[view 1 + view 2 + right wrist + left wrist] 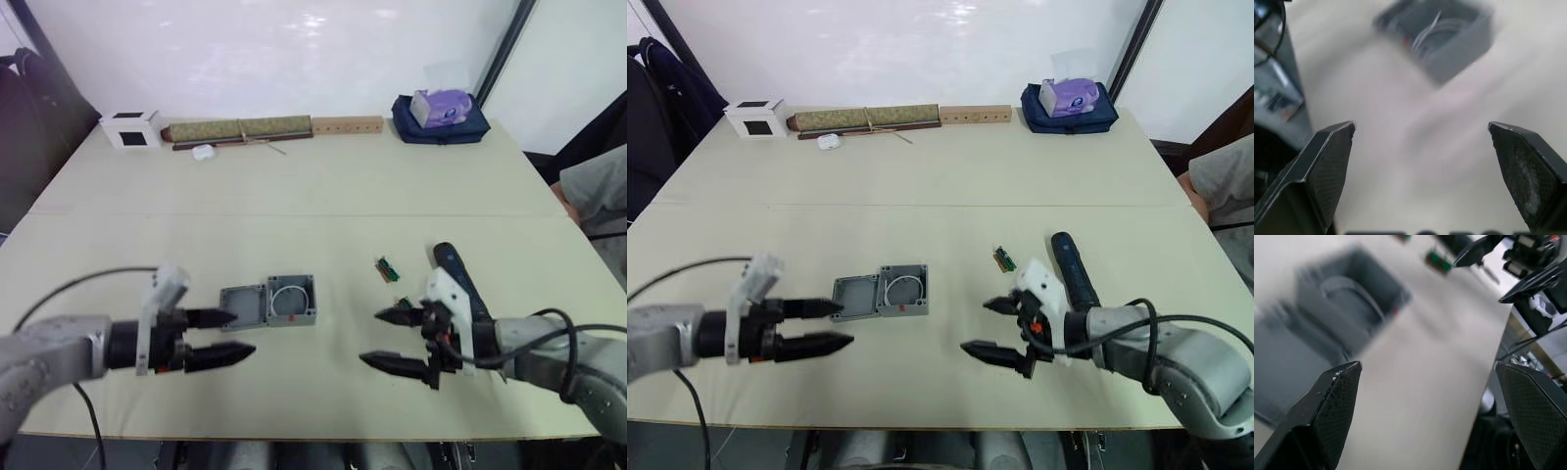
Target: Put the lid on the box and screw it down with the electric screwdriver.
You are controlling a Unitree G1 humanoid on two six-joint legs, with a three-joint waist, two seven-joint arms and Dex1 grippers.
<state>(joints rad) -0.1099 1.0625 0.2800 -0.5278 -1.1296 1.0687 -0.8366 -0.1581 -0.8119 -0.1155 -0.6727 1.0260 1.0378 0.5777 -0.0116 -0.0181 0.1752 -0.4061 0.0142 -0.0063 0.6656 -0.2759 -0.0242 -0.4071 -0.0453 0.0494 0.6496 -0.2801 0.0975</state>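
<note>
Pale beige tabletop (323, 186) with a seam running across the middle. Near the front edge, the lid (243, 305) lies flat, touching the left side of the open grey box (292, 300). Off to the right are two small green-brown strips (386, 267), and just past them the dark electric screwdriver (457, 274) lying flat. Along the far edge: a white cube (130, 128), a long greenish roll (237, 129), a wooden block (348, 124), and a navy bag with a purple tissue pack (442, 113).

You have a pale beige tabletop (323, 186) meeting a white wall (294, 49) far beyond both end effectors.
</note>
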